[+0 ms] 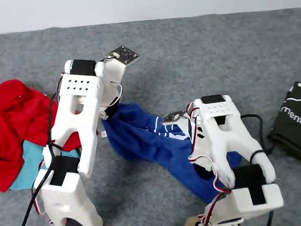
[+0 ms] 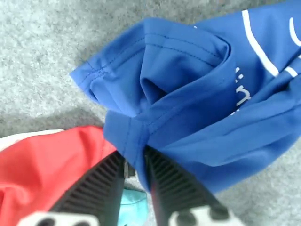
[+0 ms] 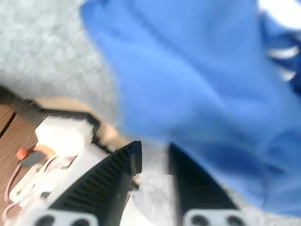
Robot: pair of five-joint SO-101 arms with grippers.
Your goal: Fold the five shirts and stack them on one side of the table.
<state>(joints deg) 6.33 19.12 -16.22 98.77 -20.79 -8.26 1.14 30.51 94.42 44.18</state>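
Now L gripper point(image 2: 135, 161) pinches blue shirt point(image 2: 197, 94) hem.

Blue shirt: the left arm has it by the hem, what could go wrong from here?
1. The jaws of the left gripper pinch only a thin fold at the hem of the blue shirt, so a pull may slip it free.
2. The red shirt lies right beside that grip and could get dragged along.
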